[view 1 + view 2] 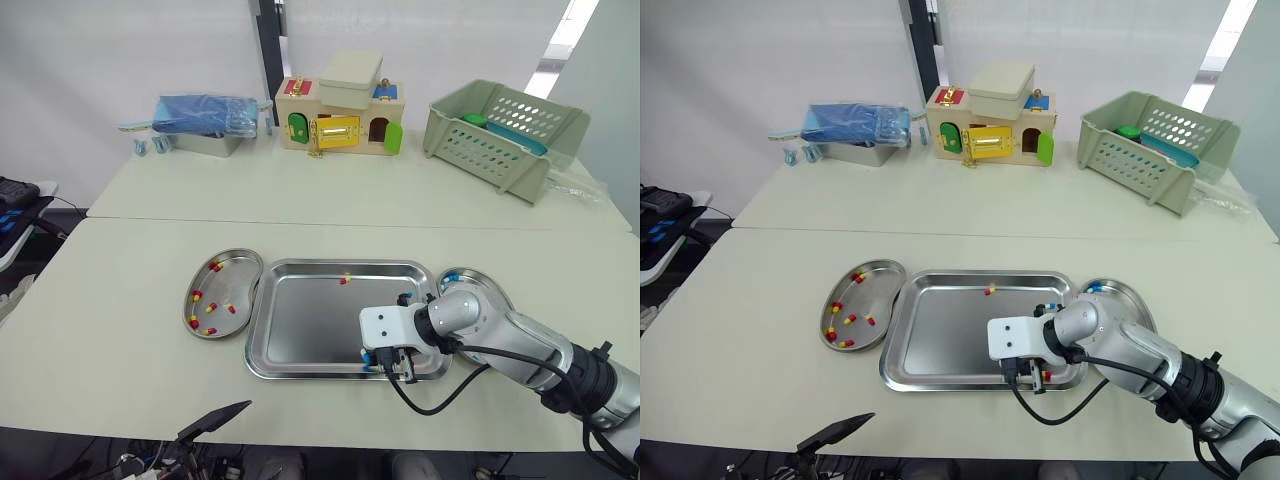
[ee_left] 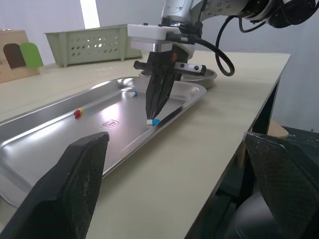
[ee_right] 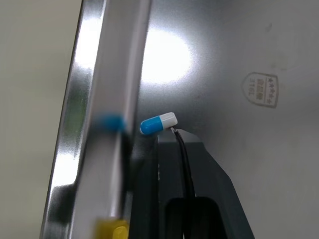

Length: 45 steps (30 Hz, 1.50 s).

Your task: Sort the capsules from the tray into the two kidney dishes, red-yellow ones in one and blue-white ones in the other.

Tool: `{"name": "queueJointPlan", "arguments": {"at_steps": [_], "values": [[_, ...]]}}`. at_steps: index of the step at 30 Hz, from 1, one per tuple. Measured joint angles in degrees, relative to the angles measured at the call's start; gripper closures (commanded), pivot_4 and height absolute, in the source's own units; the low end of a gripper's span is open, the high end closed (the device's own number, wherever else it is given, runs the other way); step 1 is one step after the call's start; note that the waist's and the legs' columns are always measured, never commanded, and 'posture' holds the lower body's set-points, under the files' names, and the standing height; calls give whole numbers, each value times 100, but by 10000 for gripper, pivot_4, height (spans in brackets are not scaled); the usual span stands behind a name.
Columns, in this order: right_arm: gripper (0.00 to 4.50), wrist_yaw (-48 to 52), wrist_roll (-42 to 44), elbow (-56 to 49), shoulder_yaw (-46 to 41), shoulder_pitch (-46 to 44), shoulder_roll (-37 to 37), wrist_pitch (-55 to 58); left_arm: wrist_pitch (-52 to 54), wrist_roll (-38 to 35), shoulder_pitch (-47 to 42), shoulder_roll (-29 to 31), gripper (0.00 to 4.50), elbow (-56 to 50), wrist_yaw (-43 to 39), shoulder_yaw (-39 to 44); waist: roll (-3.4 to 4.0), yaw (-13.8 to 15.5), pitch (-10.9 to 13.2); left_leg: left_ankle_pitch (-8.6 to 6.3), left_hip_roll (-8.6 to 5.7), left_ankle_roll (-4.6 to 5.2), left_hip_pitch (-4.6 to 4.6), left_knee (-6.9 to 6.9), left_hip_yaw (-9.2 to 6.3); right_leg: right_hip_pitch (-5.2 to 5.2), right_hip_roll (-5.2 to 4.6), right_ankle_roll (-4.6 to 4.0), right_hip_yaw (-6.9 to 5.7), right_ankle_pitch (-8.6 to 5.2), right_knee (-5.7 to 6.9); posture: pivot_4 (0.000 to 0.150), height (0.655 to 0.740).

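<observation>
at five o'clock on the tray, a blue-white capsule is seen by the rim, touched by the right gripper, tips pressed together. the left gripper is held spread.

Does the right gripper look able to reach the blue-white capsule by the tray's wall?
Probably yes: the right gripper sits at the blue-white capsule, nothing between, though the tray wall crowds it.
</observation>
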Motion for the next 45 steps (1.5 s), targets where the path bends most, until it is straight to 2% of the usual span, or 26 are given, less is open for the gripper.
{"name": "queueJointPlan", "arguments": {"at_steps": [1, 9, 17, 24, 30, 35, 38, 45], "values": [[39485, 43, -2, 24, -8, 9, 1, -48, -23, -16, -8, 0, 0, 39, -16, -2, 0, 0, 0, 0, 0, 0, 0, 0, 0, 0, 0, 0, 0, 0, 0, 1500, 7400], [17984, 165, 95, 223, -497, 16, 178, 345, -253, -342, -348, 7, 0, 834, -461, 29, 1, 1, 1, 0, 0, 0, -1, -1, -2, -3, 1, 0, 0, 0, 2, 1500, 7400], [17984, 147, 428, 141, -668, 31, 497, 1036, -500, -655, -598, -24, 0, 1574, -1051, 135, 1, 0, 1, 0, 0, 0, -2, -1, -3, -6, 1, 0, 0, 0, 3, 1500, 7400], [17984, -57, 473, -16, -660, 38, 632, 1319, -747, -893, -475, -147, 0, 1783, -1539, 228, 1, 0, 1, 0, 0, 0, -3, -1, -6, -8, 1, 0, -1, 0, 3, 1500, 7400], [17984, -153, 318, -58, -327, 95, 484, 1131, -818, -981, -328, -218, 0, 1685, -1699, 322, 1, -2, 1, 0, 0, 0, -3, -1, -5, -9, 1, 0, 1, 0, 2, 1500, 7400], [17984, -182, 162, -72, -238, 95, 347, 928, -622, -832, -162, -219, 0, 980, -1305, 295, -8, -2, -6, 0, 0, 0, -2, -1, -6, -6, 1, 0, 0, 0, 2, 1500, 7400], [22898, -172, 126, -79, -212, 100, 347, 867, -448, -639, -112, -218, 0, 616, -986, 229, -8, -5, -7, 0, 1, 0, -2, -1, -7, -6, 2, 0, 0, 0, 3, 1500, 7400], [39769, -200, 1, -118, -216, 144, 350, 842, -174, -367, -45, -177, 0, 189, -498, 132, -9, -7, -7, 0, 0, 0, -2, -1, -7, -5, 3, 0, 0, 0, 2, 1500, 7400]]}}
